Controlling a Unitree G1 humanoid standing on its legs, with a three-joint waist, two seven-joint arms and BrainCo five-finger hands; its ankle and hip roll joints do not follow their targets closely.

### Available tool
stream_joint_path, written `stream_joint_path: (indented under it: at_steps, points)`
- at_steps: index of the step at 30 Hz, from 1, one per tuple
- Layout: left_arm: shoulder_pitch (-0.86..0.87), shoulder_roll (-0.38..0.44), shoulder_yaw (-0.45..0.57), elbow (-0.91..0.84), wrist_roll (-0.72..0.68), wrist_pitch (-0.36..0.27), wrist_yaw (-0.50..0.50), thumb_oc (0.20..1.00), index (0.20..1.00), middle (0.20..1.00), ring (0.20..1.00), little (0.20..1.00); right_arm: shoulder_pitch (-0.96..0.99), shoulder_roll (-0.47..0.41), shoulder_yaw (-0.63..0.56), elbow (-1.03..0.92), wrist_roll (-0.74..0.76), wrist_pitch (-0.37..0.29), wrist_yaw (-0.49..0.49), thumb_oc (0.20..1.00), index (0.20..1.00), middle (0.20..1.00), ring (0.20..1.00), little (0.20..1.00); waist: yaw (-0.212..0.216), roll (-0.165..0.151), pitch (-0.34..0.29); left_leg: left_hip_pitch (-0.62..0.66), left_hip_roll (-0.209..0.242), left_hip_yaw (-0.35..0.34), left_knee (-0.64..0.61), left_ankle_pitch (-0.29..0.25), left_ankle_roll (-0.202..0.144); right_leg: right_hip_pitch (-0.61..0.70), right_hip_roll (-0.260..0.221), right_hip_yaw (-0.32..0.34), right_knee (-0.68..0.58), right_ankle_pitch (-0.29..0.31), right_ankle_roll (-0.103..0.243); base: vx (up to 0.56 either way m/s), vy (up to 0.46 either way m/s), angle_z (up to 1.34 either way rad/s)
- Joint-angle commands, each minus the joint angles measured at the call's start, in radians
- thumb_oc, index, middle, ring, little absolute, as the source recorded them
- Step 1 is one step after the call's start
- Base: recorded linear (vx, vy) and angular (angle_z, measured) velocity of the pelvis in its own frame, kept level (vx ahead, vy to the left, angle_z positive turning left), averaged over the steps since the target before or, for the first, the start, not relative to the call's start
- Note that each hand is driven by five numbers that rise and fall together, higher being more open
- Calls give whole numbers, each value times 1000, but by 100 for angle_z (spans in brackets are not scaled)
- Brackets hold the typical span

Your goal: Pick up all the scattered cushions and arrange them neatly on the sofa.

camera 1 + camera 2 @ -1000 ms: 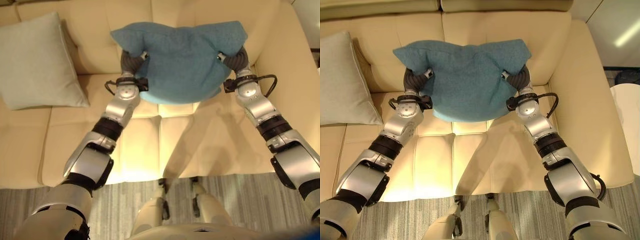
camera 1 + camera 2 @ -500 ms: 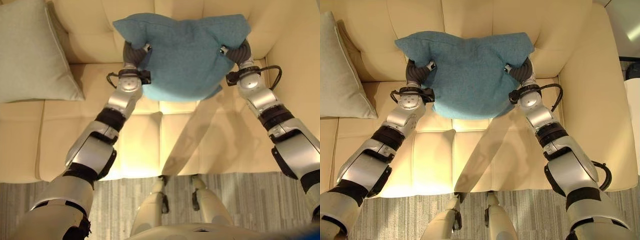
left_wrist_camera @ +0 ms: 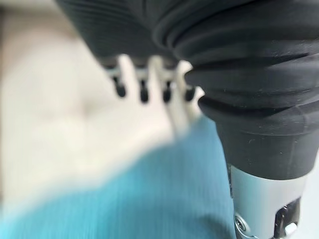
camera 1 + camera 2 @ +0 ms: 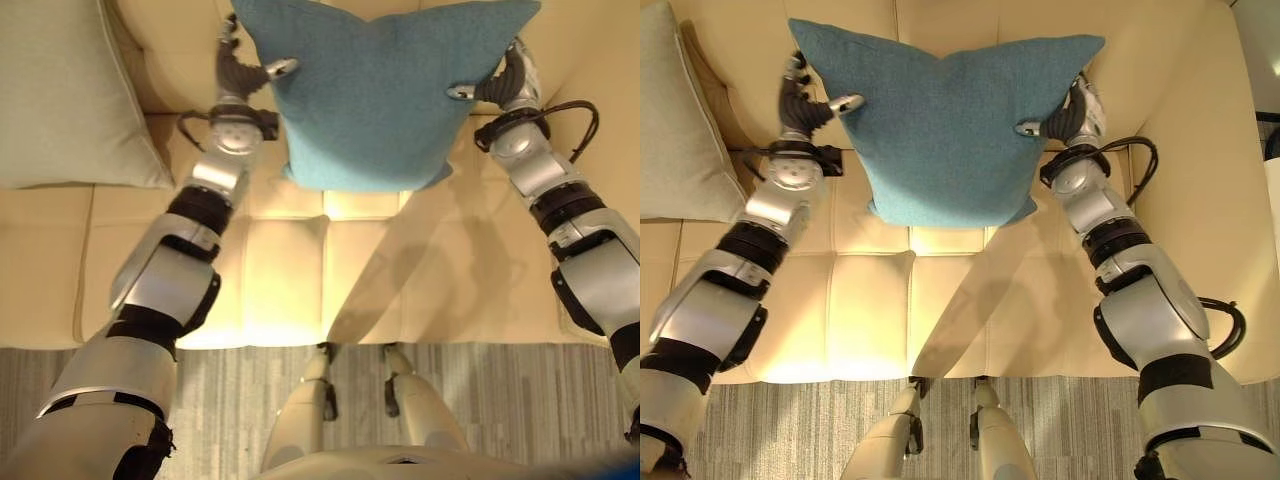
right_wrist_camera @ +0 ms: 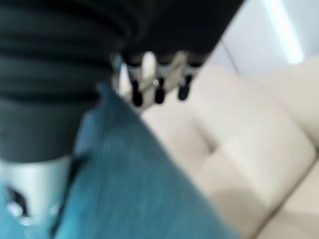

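Note:
A teal cushion (image 4: 375, 90) stands upright on the cream sofa's seat, leaning on the backrest (image 4: 180, 60). My left hand (image 4: 238, 72) is at the cushion's left edge, open, fingers straight up and thumb resting against the cloth. My right hand (image 4: 508, 78) mirrors it at the right edge, also open, thumb against the cushion. In the left wrist view the straight fingers (image 3: 143, 82) reach past the teal cushion (image 3: 149, 199) over the sofa. In the right wrist view the fingers (image 5: 154, 74) likewise stand straight beside the teal cloth (image 5: 134, 189).
A pale grey-green cushion (image 4: 60, 90) leans on the backrest at the sofa's left. The sofa's right armrest (image 4: 1210, 200) rises just beyond my right arm. A grey striped rug (image 4: 240, 400) lies in front of the seat (image 4: 280, 270).
The teal cushion went from bunched in both hands to standing flat against the backrest. Both hands let go, opened and moved forward and outward to its edges. The camera view shifted slightly.

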Motion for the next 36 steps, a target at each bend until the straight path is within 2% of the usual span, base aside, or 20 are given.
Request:
stream_joint_path:
  at_steps: [1, 3, 6, 7, 12, 15, 16, 17, 18, 19, 20, 22, 23, 25, 26, 27, 28, 32, 35, 36]
  points:
    - [-78, 42, 11, 48, 45, -42, 3, 1000, 1000, 1000, 1000, 1000, -53, -101, -71, 20, 16, -24, -46, 1000, 1000, 1000, 1000, 1000, 12, -1, -40, 82, 49, 44, 0, -37, -143, -21, -108, 6, -12, 75, 170, 31, -3, 2]
    - [-36, 78, 28, 9, 49, -41, -13, 1000, 1000, 1000, 1000, 1000, -12, -161, -89, -13, 19, -19, -22, 1000, 1000, 1000, 1000, 1000, 8, -5, -50, 110, 49, 44, 0, -43, -143, 5, -109, 3, -12, 68, 169, 29, -2, 8]
    - [37, 119, 55, -61, 58, -44, -35, 1000, 1000, 1000, 1000, 1000, 77, -205, -145, -59, 40, -27, -4, 1000, 1000, 1000, 1000, 1000, 9, -6, -60, 156, 55, 44, 0, -55, -145, 52, -109, -3, -12, 53, 168, 58, -15, 8]
    - [42, 119, 55, -64, 59, -43, -35, 1000, 1000, 1000, 1000, 1000, 85, -205, -150, -64, 39, -26, -4, 1000, 1000, 1000, 1000, 1000, 9, -8, -58, 161, 56, 43, 0, -56, -146, 57, -109, -4, -12, 52, 168, 78, -22, 0]
    - [282, 125, 166, -254, 37, -57, -79, 1000, 1000, 1000, 1000, 1000, 352, -237, -297, -212, 43, -29, 65, 1000, 1000, 1000, 1000, 1000, 5, -14, -76, 241, 62, 44, 0, -71, -144, 139, -103, -15, -12, 22, 163, 50, -18, 1]
    - [556, 52, 263, -440, 14, -63, -128, 1000, 1000, 1000, 1000, 1000, 624, -160, -429, -341, 24, -39, 123, 1000, 1000, 1000, 1000, 1000, 4, -17, -95, 301, 64, 43, 0, -78, -140, 198, -95, -22, -12, 7, 158, 49, -22, -3]
    - [557, 52, 262, -441, 14, -62, -128, 1000, 1000, 1000, 1000, 1000, 626, -159, -430, -342, 23, -38, 123, 1000, 1000, 1000, 1000, 1000, 4, -17, -95, 301, 64, 43, 0, -79, -140, 198, -95, -22, -12, 7, 158, 47, -24, -5]
    - [692, 9, 298, -491, 28, -49, -168, 1000, 1000, 1000, 1000, 1000, 754, -125, -482, -385, -3, -37, 168, 1000, 1000, 1000, 1000, 1000, 4, -21, -107, 330, 64, 44, 0, -81, -138, 229, -92, -26, -12, 1, 156, 9, -34, -7]
    - [884, -56, 343, -524, 45, -24, -221, 1000, 1000, 1000, 1000, 1000, 917, -46, -543, -402, 14, -49, 217, 1000, 1000, 1000, 1000, 1000, 6, -27, -117, 377, 65, 49, 0, -88, -131, 275, -87, -26, -12, -4, 153, 9, -34, -4]
    - [884, -56, 342, -524, 45, -24, -221, 1000, 1000, 1000, 1000, 1000, 918, -46, -543, -402, 14, -49, 217, 1000, 1000, 1000, 1000, 1000, 6, -27, -116, 377, 65, 49, 0, -88, -131, 276, -87, -26, -12, -4, 153, -49, -15, -5]
    - [993, -94, 369, -497, 71, 3, -264, 1000, 1000, 1000, 1000, 1000, 1007, -28, -559, -387, -18, -37, 258, 1000, 1000, 1000, 1000, 1000, 7, -28, -122, 400, 66, 52, 0, -90, -128, 297, -86, -28, -12, -8, 151, -40, -2, -3]
    - [1035, -113, 377, -463, 86, 14, -281, 1000, 1000, 1000, 1000, 1000, 1041, 1, -568, -366, -12, -40, 265, 1000, 1000, 1000, 1000, 1000, 7, -28, -125, 413, 67, 55, 0, -91, -127, 311, -85, -29, -12, -9, 150, -45, -1, -3]
    - [1105, -136, 364, -364, 177, 38, -325, 1000, 1000, 1000, 1000, 1000, 1097, 35, -568, -296, -28, -36, 295, 1000, 1000, 1000, 1000, 1000, 5, -28, -130, 432, 66, 57, 0, -91, -124, 330, -85, -26, -12, -7, 150, -51, 3, -7]
    - [1147, -177, 365, -243, 202, 59, -343, 1000, 1000, 1000, 1000, 1000, 1129, 81, -565, -220, -13, -34, 311, 1000, 1000, 1000, 1000, 1000, 5, -27, -138, 446, 66, 60, 0, -90, -126, 345, -86, -28, -12, -7, 149, -60, 3, -8]
    - [1161, -193, 366, -162, 245, 73, -352, 1000, 1000, 1000, 1000, 1000, 1147, 84, -537, -171, -66, -28, 319, 1000, 1000, 1000, 1000, 1000, 5, -28, -142, 453, 67, 61, 0, -92, -125, 353, -86, -28, -12, -8, 148, -33, -1, -5]
    - [1160, -193, 367, -161, 246, 72, -352, 1000, 1000, 1000, 1000, 1000, 1146, 84, -536, -169, -66, -29, 318, 1000, 1000, 1000, 1000, 1000, 4, -28, -141, 454, 67, 61, 0, -92, -125, 354, -86, -28, -12, -9, 148, -45, -5, -3]
    - [1171, -226, 363, -41, 270, 88, -358, 1000, 1000, 1000, 1000, 1000, 1162, 131, -551, -94, -28, -29, 325, 1000, 1000, 1000, 1000, 1000, 2, -27, -146, 459, 67, 63, 0, -90, -127, 366, -88, -34, -12, -8, 148, -52, 1, -2]
    - [1151, -252, 335, 204, 404, 111, -353, 1000, 1000, 1000, 1000, 1000, 1168, 172, -492, 83, -67, -24, 340, 1000, 1000, 1000, 1000, 1000, -1, -27, -156, 475, 66, 63, 0, -98, -125, 388, -92, -41, -12, -14, 144, -34, 17, 7]
    - [1152, -266, 325, 254, 431, 116, -350, 1000, 1000, 1000, 1000, 1000, 1170, 195, -492, 155, -59, -21, 347, 1000, 1000, 1000, 1000, 1000, -1, -28, -158, 488, 62, 63, 0, -108, -116, 400, -95, -41, -12, -16, 144, -4, 17, 0]
    - [1159, -277, 332, 291, 442, 124, -348, 1000, 1000, 1000, 1000, 1000, 1178, 218, -490, 219, -62, -13, 354, 1000, 1000, 1000, 1000, 1000, 0, -31, -155, 503, 53, 65, 0, -121, -101, 409, -99, -36, -12, -15, 146, -21, 54, 0]
